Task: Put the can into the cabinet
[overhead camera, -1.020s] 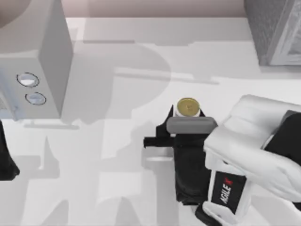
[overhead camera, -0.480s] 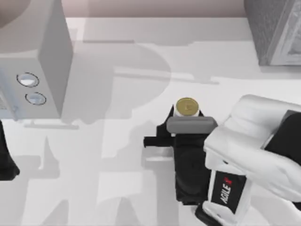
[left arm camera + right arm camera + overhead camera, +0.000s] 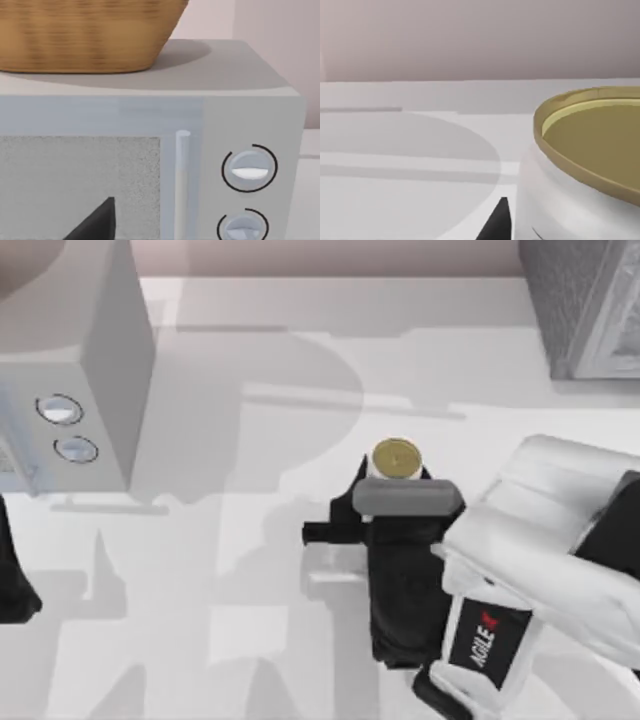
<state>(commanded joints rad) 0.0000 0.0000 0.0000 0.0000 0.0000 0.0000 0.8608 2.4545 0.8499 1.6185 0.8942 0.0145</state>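
Here we have our right gripper point(image 3: 396, 478) clenched on the can point(image 3: 396, 461), just right of the desk's point(image 3: 300, 640) centre. If the grip is shallow, the can could slip or tilt on the way to the cabinet point(image 3: 585, 305) at the far right corner. The right wrist view shows the can's gold rim point(image 3: 580, 130) close up; the left wrist view shows a microwave point(image 3: 150, 165) and basket point(image 3: 85, 35). Our left arm is parked at the left edge; we cannot tell its jaws' state.
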